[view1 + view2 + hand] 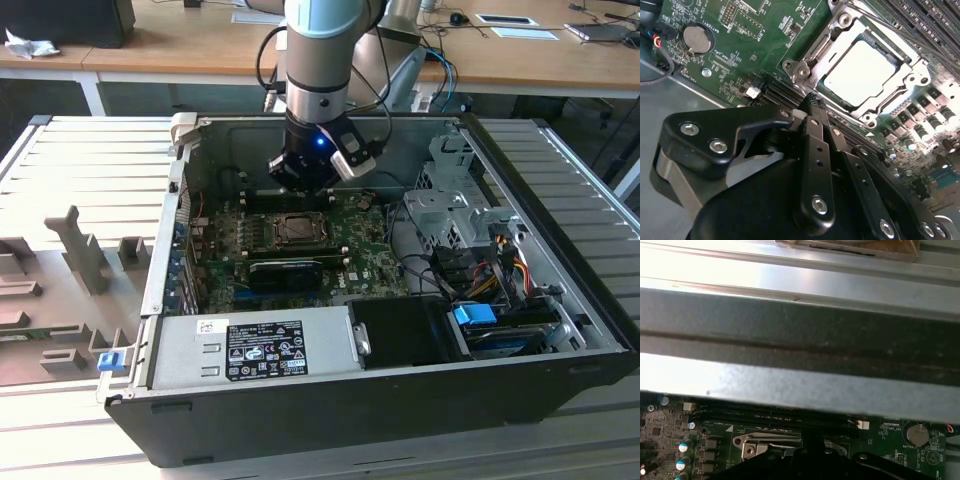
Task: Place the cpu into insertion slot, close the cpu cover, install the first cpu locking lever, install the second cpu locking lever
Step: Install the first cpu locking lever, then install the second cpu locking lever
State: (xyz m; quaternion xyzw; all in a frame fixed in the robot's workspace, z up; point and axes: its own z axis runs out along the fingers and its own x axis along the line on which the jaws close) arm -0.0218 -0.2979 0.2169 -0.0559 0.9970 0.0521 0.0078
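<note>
In the second wrist view the cpu (pixel 860 70) lies flat in the insertion slot (pixel 890 102), its pale metal face showing through the window of the cpu cover (pixel 826 42). The silvery cover lies down over the chip. A thin lever rod (pixel 900 30) runs along one side of the socket. My gripper (pixel 812 102) hangs just beside the socket with its black fingers (pixel 815 150) pressed together and nothing between them. In the exterior view the gripper (pixel 303 183) hovers just behind the socket (pixel 299 231) inside the open computer case.
A long black expansion card (pixel 285 272) lies in front of the socket. The power supply (pixel 250 345), drive cage (pixel 450 195) and cable bundle (pixel 490 270) fill the case's front and right. Memory slots (pixel 925 20) flank the socket. The case wall (pixel 800 330) stands close behind.
</note>
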